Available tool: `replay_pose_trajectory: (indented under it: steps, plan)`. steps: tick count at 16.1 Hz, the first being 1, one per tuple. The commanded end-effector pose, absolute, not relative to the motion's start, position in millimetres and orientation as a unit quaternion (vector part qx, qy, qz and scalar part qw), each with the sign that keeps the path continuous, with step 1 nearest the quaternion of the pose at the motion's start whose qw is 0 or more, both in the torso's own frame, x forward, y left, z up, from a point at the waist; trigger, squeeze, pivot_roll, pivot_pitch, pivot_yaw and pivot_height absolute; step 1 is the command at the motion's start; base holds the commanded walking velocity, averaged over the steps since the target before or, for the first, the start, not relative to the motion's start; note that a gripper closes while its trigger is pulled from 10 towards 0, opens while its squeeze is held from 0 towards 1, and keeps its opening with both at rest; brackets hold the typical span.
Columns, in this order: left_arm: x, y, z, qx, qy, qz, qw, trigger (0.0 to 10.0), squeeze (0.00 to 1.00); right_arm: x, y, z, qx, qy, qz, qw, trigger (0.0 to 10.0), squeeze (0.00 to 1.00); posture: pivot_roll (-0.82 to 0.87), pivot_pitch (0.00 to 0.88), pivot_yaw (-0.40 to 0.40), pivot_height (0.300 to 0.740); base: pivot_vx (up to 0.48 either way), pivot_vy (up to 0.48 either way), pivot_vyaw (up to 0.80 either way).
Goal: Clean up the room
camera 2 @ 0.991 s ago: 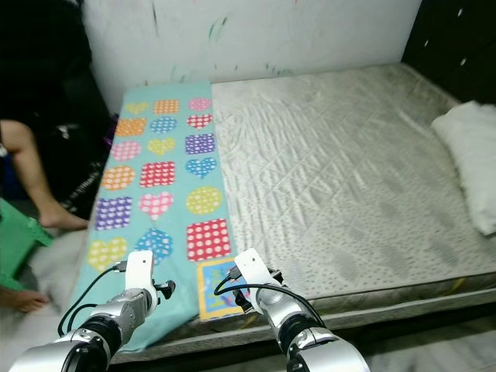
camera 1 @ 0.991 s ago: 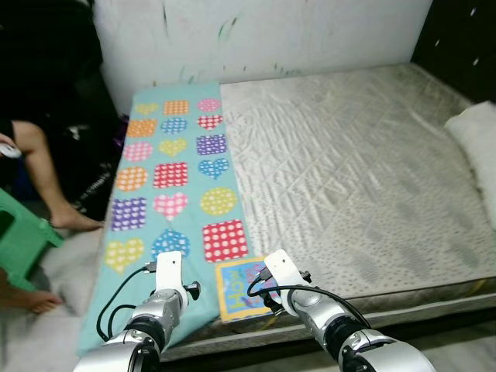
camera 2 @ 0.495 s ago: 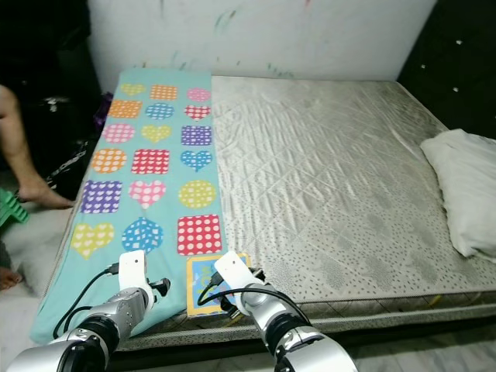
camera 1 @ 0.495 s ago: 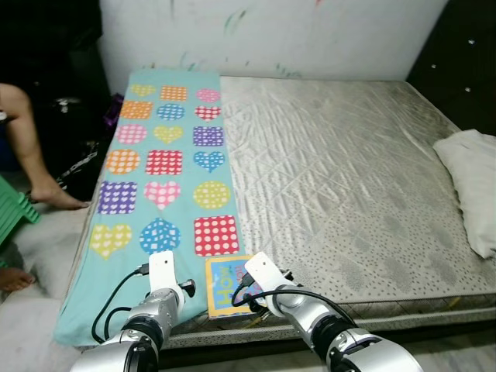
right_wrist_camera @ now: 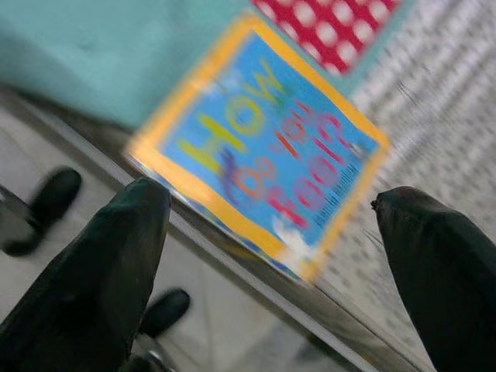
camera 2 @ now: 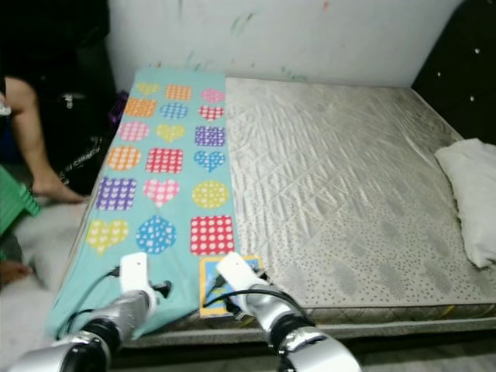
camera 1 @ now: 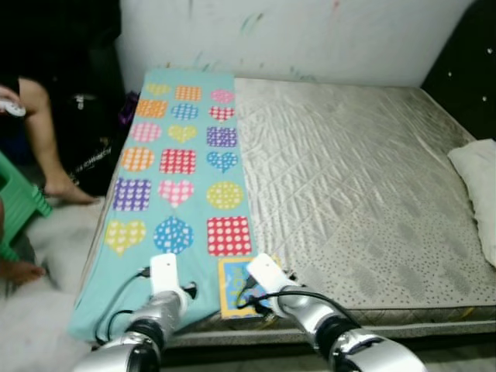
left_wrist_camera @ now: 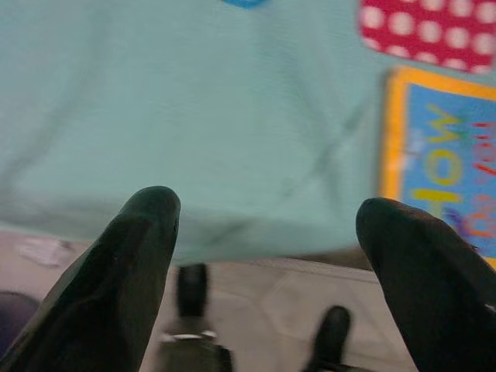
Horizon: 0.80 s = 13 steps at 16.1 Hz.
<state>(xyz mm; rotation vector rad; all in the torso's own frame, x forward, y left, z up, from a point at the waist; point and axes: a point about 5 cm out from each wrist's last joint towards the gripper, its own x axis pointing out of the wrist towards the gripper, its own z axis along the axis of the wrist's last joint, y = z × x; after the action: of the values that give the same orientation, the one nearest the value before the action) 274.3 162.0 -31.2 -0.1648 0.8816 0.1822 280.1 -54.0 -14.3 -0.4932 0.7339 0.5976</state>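
A picture book with an orange border and a blue cover lies at the bed's front edge, beside the teal blanket with hearts and dotted patches. My left gripper is open, just off the blanket's hanging front edge, with the book to one side. Open as well, my right gripper hovers over the book without touching it. Both arms, left and right, reach low toward the front edge of the bed.
The bare grey mattress takes up the middle and right, with a white pillow at its right edge. A person's leg and a green stool are on the left. A painted wall stands behind the bed.
The whole picture has shifted as the camera moved, so the bed sits differently in view. Both grippers keep their place at the bed's front edge by the book.
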Motion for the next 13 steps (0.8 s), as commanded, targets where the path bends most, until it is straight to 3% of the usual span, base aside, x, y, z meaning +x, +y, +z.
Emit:
replay_pose_trajectory:
  steps: [1, 7, 13]
  plan:
    - [277.3, 158.1, -28.9, -0.071, 0.420, 0.080, 0.901, 10.0, 0.00, 279.9, -57.4, -15.5, -0.232, 0.352, 0.278, 0.863, 10.0, 0.00, -0.15, 0.030, -0.095, 0.740, 0.000, 0.000, 0.00]
    - [279.7, 158.7, -26.9, -0.058, 0.415, 0.070, 0.905, 10.0, 0.00, 281.3, -57.0, -14.2, -0.231, 0.349, 0.278, 0.865, 10.0, 0.00, -0.16, 0.029, -0.081, 0.740, 0.000, 0.000, 0.00]
    - [280.0, 158.8, -26.6, -0.058, 0.415, 0.068, 0.906, 10.0, 0.00, 281.2, -55.6, -13.8, -0.231, 0.348, 0.280, 0.865, 10.0, 0.00, -0.16, 0.032, -0.079, 0.740, 0.000, 0.000, 0.53]
